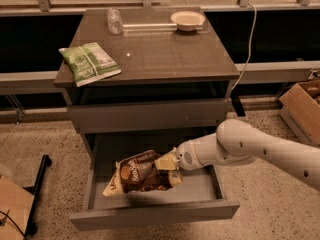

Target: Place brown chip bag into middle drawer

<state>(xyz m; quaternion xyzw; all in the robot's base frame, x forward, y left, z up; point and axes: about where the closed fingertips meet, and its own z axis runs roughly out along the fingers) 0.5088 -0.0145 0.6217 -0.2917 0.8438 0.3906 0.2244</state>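
Nearest to my camera, the middle drawer (150, 216) stands pulled out from the cabinet, its plain grey front panel towards me and its shallow grey tray open to view. The brown chip bag (142, 171) is over the left and centre of that tray, tilted, with one cream-yellow end pointing down to the left and the other raised to the right; a dark shadow lies on the tray floor beneath it, and I cannot tell whether its lower end touches the floor. The gripper (167, 161) is at the raised right end of the bag, inside the drawer opening, and is clamped on that cream-yellow end. Behind it the white arm (260, 146) runs off to the right, crossing above the drawer's right side wall and leaving the picture at the right edge. Directly above the open drawer, the grey drawer front (150, 115) is closed flush with the cabinet. Farther back, the dark cabinet top (160, 54) carries a green-and-white bag (89, 62) lying flat near its left front corner, partly overhanging the edge. At the rear of the top, a pale bowl (187, 20) sits right of centre, and a clear glass vessel (114, 20) sits left of centre, well apart from the bowl. A white cable (250, 44) hangs down beside the right rear of the cabinet. On the speckled floor (50, 139), a cardboard box (305, 106) stands at the right edge.
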